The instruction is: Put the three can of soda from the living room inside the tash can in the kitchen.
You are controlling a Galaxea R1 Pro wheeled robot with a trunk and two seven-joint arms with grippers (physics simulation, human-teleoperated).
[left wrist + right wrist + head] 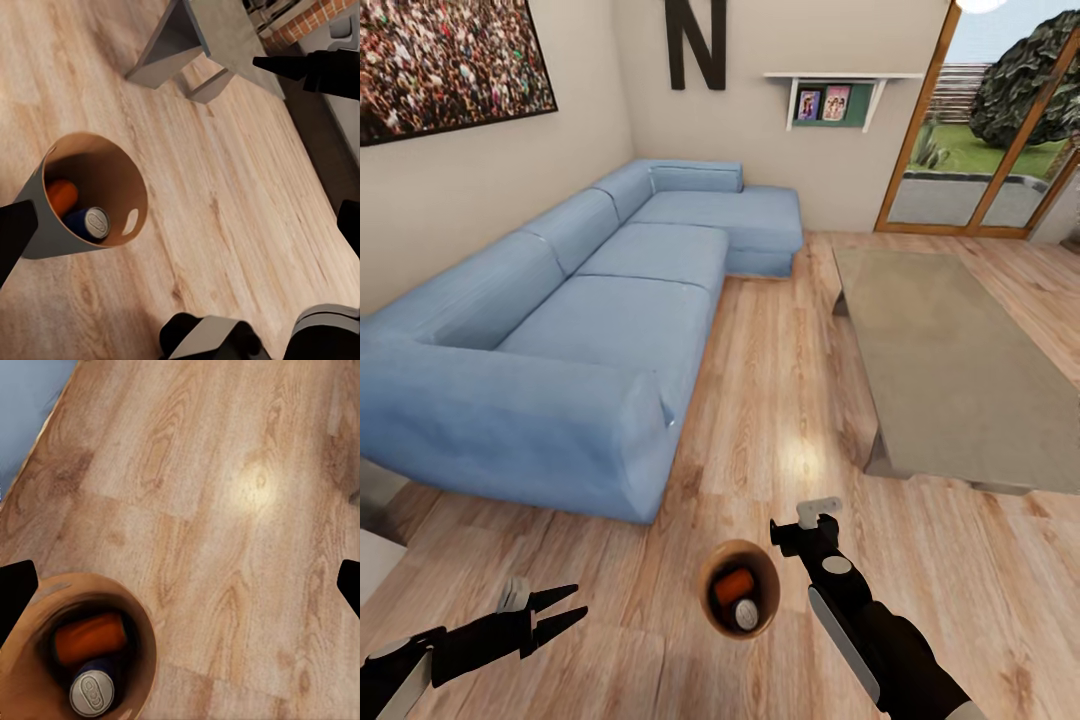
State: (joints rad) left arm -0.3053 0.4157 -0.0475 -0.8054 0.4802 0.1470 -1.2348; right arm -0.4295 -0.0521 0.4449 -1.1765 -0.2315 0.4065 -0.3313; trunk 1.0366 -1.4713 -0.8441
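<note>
From the head view, the tash can (pixel 738 588) stands on the living room's wood floor (pixel 780 400) between the two arms, holding an orange can of soda (pixel 736 582) and a second can (pixel 746 614) seen top-up. The left end effector (pixel 565 612) has its fingers apart and empty; the right end effector (pixel 800 527) cannot be judged here. The left wrist view shows the same two cans in the bin. In the right wrist view, the dark fingertips (pixel 16 585) stand wide apart, gripping nothing. Two cans appear binned; a third can and the trip to the kitchen seem left.
</note>
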